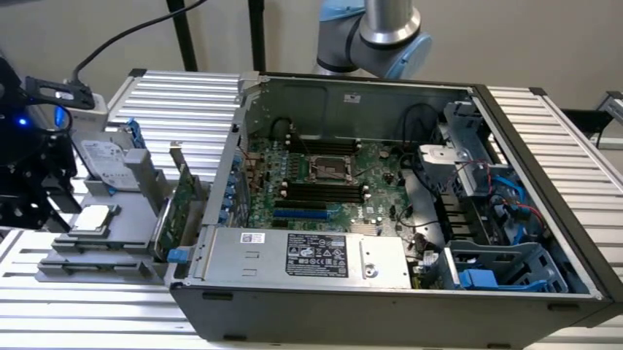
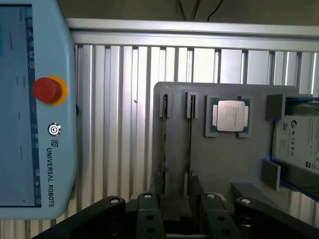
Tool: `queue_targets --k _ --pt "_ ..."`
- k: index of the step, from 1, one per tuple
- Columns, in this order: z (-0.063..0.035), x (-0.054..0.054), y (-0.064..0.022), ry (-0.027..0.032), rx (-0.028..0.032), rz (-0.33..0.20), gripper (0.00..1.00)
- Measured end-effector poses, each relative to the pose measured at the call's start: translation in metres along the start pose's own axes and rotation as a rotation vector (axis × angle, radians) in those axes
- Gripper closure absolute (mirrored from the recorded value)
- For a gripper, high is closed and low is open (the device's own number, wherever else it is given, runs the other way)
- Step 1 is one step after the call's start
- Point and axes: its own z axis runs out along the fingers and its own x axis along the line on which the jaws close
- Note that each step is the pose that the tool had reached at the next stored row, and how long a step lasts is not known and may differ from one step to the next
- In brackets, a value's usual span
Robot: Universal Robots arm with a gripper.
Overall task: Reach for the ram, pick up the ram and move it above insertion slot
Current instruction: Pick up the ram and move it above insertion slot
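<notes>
In the wrist view the ram (image 2: 164, 144) shows edge-on as a thin dark-green strip standing in a slot of the grey holder block (image 2: 224, 164). A second parallel slot (image 2: 190, 139) runs beside it. My gripper (image 2: 175, 194) hangs over the near end of these two slots, its black fingers (image 2: 155, 186) apart and holding nothing. The insertion slot is one of several parallel black sockets (image 1: 322, 193) on the motherboard inside the open computer case (image 1: 389, 292), just in front of the square silver processor socket (image 1: 329, 166).
A processor chip (image 2: 230, 115) and a hard drive (image 2: 299, 142) sit on the holder block beyond the slots. A blue-grey teach pendant (image 2: 30, 109) with a red stop button lies on the ribbed table. A bigger green expansion card (image 1: 180, 211) stands beside the case.
</notes>
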Motion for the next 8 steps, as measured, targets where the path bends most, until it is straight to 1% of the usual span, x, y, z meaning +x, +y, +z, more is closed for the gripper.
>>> queue_targets --k 8 --pt "0.0145 0.004 0.0019 0.0001 -0.0001 0.000 0.64"
